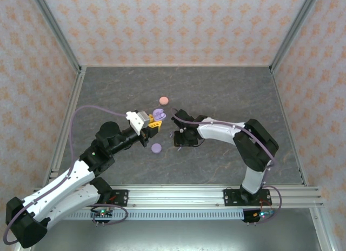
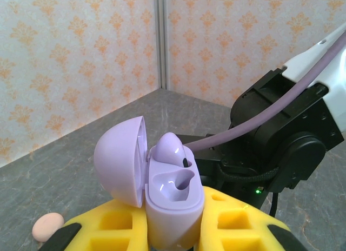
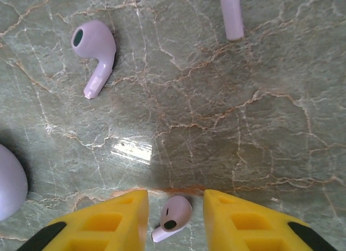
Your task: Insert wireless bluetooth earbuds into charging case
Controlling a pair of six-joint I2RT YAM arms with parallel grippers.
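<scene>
My left gripper [image 2: 175,221] is shut on a lilac charging case [image 2: 174,194], held upright above the table with its lid hinged open to the left. One lilac earbud [image 2: 172,149] sits in the far socket, and the near socket is hollow. From above, the case [image 1: 158,113] is seen left of my right gripper [image 1: 178,137]. That right gripper [image 3: 175,198] is low over the table and open. A pale lilac earbud [image 3: 175,213] lies between its yellow fingers, with a gap on each side. Another lilac earbud [image 3: 94,52] lies further off at the upper left.
A pink round case [image 1: 163,100] lies behind the grippers and a closed lilac round case [image 1: 157,148] in front of them. The stem of one more earbud [image 3: 231,15] pokes in at the top of the right wrist view. Patterned walls enclose the dark marble table [image 1: 227,94].
</scene>
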